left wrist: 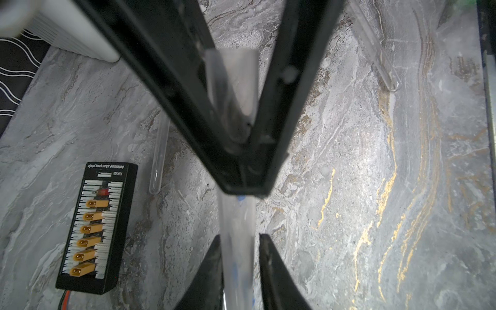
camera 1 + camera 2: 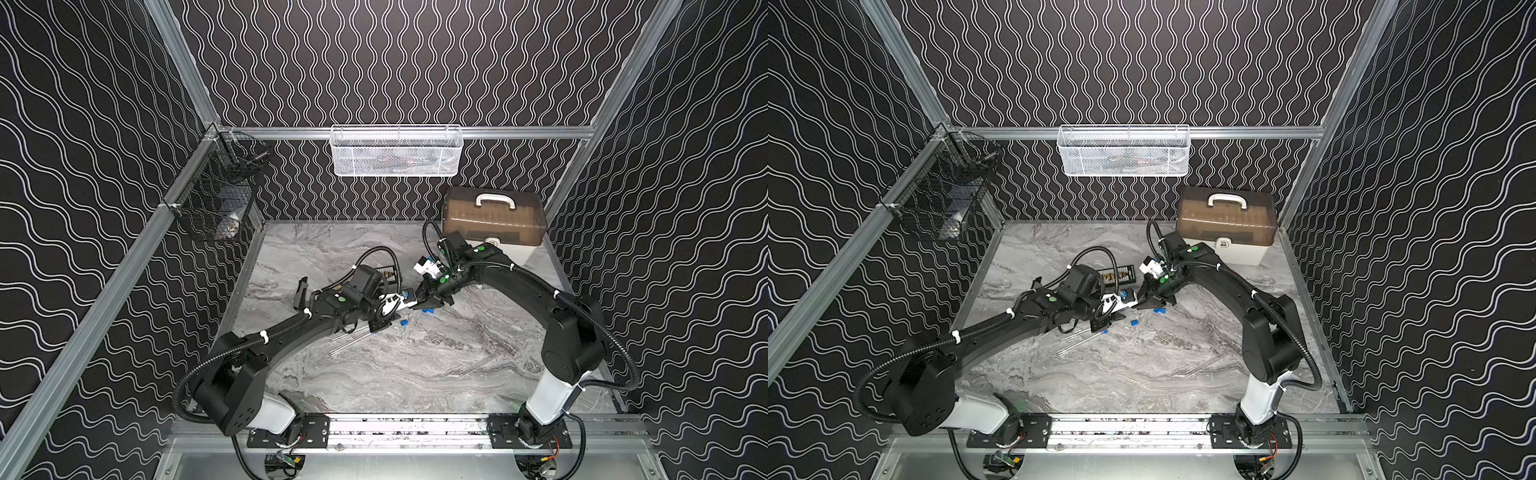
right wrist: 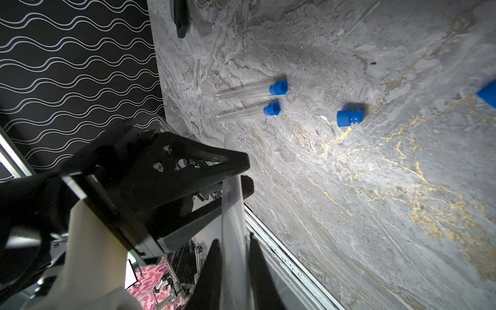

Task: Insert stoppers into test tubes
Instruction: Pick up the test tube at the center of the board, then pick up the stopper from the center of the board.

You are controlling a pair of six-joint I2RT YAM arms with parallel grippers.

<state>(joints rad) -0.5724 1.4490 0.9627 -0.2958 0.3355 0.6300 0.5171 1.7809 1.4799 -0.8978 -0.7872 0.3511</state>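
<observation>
One clear test tube (image 1: pixel 237 222) hangs above the table, gripped at one end. My left gripper (image 1: pixel 239 236) is closing on one end and my right gripper (image 3: pixel 233 239) holds the other. In both top views the two grippers meet tip to tip at mid-table (image 2: pixel 415 304) (image 2: pixel 1138 305). A trace of blue shows in the tube by the right jaws. Two tubes with blue stoppers (image 3: pixel 279 87) (image 3: pixel 271 108) in them lie side by side on the marble. A loose stopper (image 3: pixel 349 115) lies near them, and another (image 2: pixel 428 311) under the grippers. Two bare tubes (image 1: pixel 159 161) (image 1: pixel 375 53) also lie flat.
A black board with yellow connectors (image 1: pixel 94 228) lies behind the left wrist. A brown-lidded box (image 2: pixel 494 220) stands at the back right. A white mesh basket (image 2: pixel 395 151) hangs on the back wall, a black wire basket (image 2: pixel 220 195) on the left wall. A black object (image 2: pixel 300 291) lies at left.
</observation>
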